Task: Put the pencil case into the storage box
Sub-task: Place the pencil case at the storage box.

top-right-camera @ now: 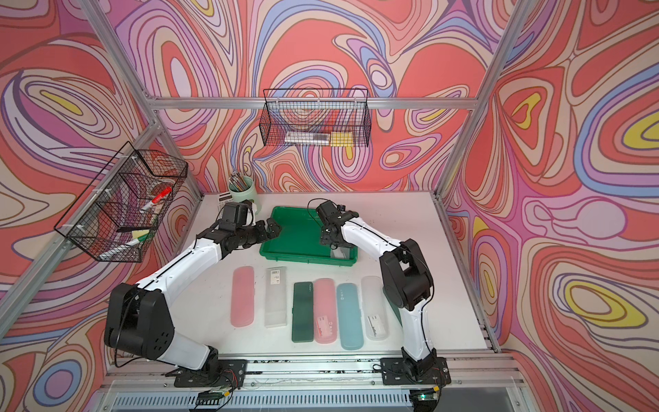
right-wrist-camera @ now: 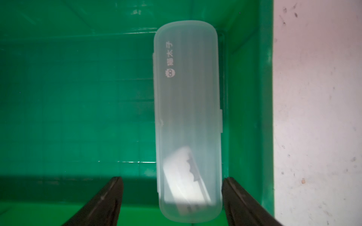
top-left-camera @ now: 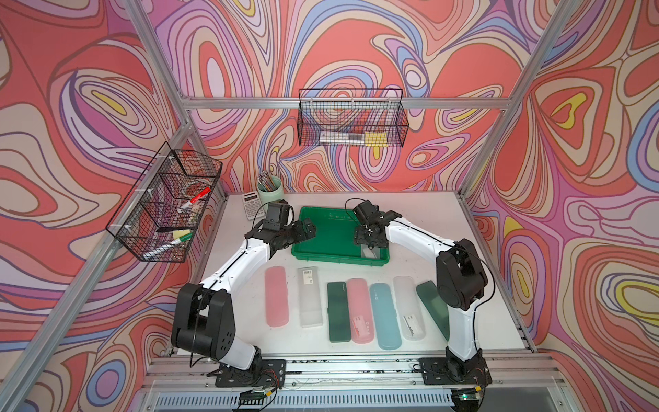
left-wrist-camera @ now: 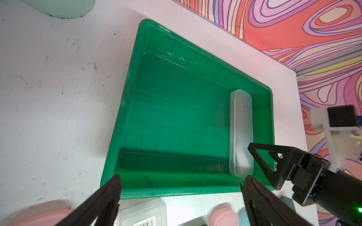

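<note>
1. Between right gripper (right-wrist-camera: pixel 172 178) fingers: clear pencil case (right-wrist-camera: pixel 188 117), flat in green storage box (right-wrist-camera: pixel 248 97).
2. Mostly open, squeezing nothing.
3. White Chinese writing (right-wrist-camera: pixel 169 58) on lid.
4. Left gripper (left-wrist-camera: pixel 183 177): wide open, empty.

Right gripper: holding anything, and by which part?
Nothing held. Its fingers straddle the clear case near one end, gap showing; case lies in the box.

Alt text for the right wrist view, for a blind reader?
A frosted clear pencil case lies flat inside the green storage box, alongside one side wall. The right end effector is open, its two dark fingers either side of the case's near end. White table shows beyond the wall.
</note>
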